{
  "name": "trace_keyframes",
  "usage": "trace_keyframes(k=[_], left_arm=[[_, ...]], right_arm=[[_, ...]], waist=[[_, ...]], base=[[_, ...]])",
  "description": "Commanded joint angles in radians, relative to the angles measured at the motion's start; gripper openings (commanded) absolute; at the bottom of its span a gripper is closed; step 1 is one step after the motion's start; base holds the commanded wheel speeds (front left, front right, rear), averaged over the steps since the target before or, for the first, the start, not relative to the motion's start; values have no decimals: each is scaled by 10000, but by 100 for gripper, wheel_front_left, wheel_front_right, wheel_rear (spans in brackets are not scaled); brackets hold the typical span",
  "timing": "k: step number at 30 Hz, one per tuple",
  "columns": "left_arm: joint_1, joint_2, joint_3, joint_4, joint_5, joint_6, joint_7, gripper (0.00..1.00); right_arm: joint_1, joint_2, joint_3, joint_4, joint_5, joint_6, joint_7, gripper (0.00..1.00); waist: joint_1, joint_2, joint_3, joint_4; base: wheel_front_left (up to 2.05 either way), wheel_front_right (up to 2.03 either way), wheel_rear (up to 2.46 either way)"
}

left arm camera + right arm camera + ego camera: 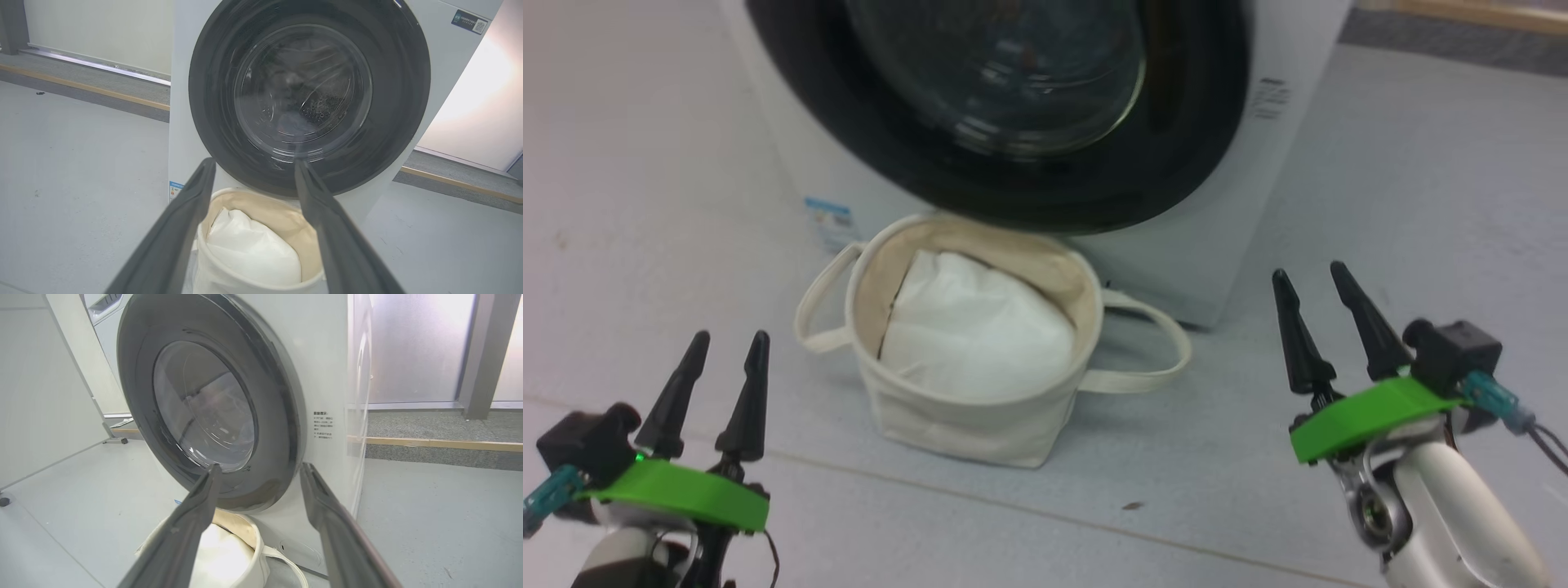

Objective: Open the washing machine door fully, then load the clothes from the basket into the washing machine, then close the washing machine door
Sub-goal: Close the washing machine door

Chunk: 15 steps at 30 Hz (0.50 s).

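Note:
The white washing machine (1241, 204) stands ahead with its black-rimmed glass door (1013, 98) shut against the front; the door (306, 90) also faces the left wrist view and shows at an angle as the door (204, 412) in the right wrist view. Right in front of it sits the cream canvas basket (964, 416) with two loop handles. Inside lies a plain white padded cloth (976, 331); the light blue printed clothes are hidden or out of view. My left gripper (729, 337) hangs open at the lower left, my right gripper (1311, 273) open at the lower right, both apart from the basket.
A small blue label (827, 219) sits on the washer's lower left corner. Pale grey floor (1421, 245) spreads on both sides of the machine. A raised kerb with a wooden strip (433, 443) runs behind, and a white panel (41, 396) stands to the washer's side.

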<state>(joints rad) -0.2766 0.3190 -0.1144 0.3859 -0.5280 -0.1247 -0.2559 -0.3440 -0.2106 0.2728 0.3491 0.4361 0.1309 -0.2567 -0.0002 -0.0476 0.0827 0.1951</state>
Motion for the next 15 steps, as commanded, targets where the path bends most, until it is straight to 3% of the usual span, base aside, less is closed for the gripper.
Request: trace_keyframes(k=[1,15], left_arm=[[-183,401,478,-296,91,-59,-59,100],[56,447,382,-530,-301,-59,-59,100]], right_arm=[[-7,-23,99,-414,59,-2,-51,100],[1647,-133,-747,-1601,368,-2,-51,100]], waist=[[2,0,-471,-543],[2,0,-522,-1104]], base=[[0,0,0],[0,0,0]])
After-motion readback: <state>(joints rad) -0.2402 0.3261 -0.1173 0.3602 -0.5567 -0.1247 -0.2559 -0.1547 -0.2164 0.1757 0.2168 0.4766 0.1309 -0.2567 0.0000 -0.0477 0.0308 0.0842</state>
